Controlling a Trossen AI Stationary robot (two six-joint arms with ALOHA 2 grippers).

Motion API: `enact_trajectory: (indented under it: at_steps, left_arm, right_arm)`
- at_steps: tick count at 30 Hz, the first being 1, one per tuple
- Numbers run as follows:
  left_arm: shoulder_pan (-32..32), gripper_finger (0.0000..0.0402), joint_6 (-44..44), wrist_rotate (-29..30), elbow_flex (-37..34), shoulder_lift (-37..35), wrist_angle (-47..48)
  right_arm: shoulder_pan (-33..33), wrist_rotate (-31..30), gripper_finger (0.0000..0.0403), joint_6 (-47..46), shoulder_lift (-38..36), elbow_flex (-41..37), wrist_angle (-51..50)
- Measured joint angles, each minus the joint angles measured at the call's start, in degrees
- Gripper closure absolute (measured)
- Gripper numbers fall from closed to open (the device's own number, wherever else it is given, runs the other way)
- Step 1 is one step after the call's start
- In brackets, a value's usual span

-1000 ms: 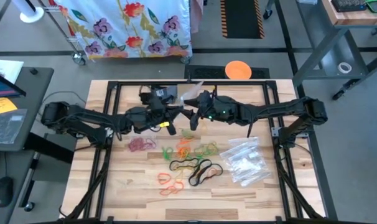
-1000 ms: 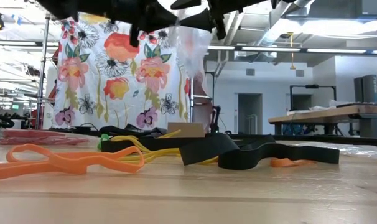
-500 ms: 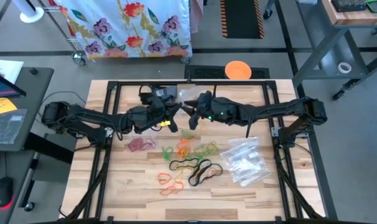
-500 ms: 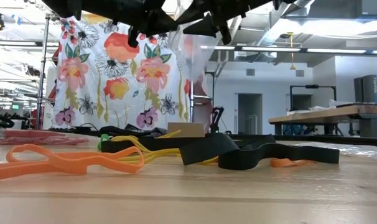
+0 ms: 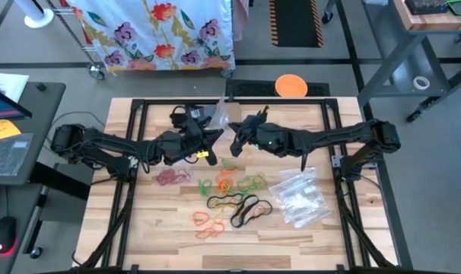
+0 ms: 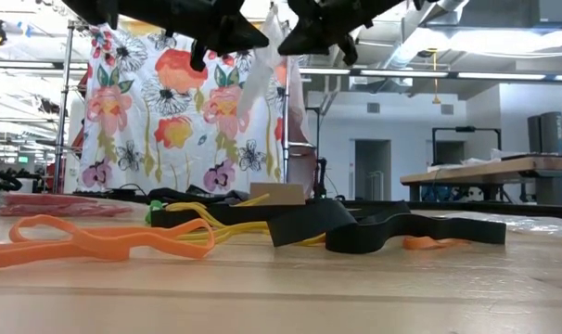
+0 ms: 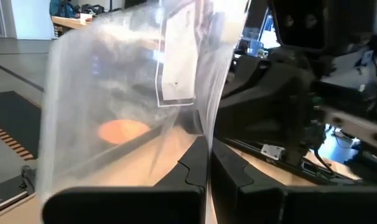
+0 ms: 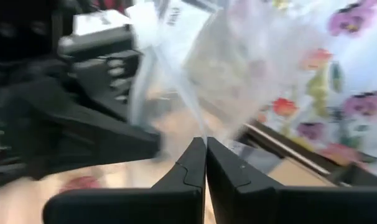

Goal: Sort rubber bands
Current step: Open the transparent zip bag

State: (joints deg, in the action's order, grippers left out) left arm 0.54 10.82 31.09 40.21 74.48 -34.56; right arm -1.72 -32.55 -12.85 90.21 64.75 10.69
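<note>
Now my left tool and my right tool both pinch one clear bag; rubber bands lie on the desk.

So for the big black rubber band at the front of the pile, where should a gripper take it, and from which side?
Probably at the black rubber band's outer loop end toward the right arm's side, coming straight down from above. It lies flat on the table, and that end looks clear of the yellow and orange bands, so the fingers should pinch one strand only.
</note>
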Motion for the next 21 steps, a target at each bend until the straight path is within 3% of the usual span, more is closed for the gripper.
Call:
enact_trajectory:
  at_steps: [9, 16, 21]
  left_arm:
    - [0.04, 0.0396, -6.01, -1.11, -0.02, -0.02, 2.75]
    - [0.15, 0.0318, -14.36, -2.0, -0.02, -0.02, 2.79]
    - [0.67, 0.0283, -11.9, -1.2, -0.07, -0.79, 5.3]
  right_arm:
    - [2.27, -0.57, 0.0402, 0.9, 0.0, 0.0, -0.01]
    - [3.0, 3.04, 0.0402, -1.53, -0.38, 0.0, -4.35]
    - [1.81, 4.73, 0.0403, -5.32, -3.19, 0.31, -15.19]
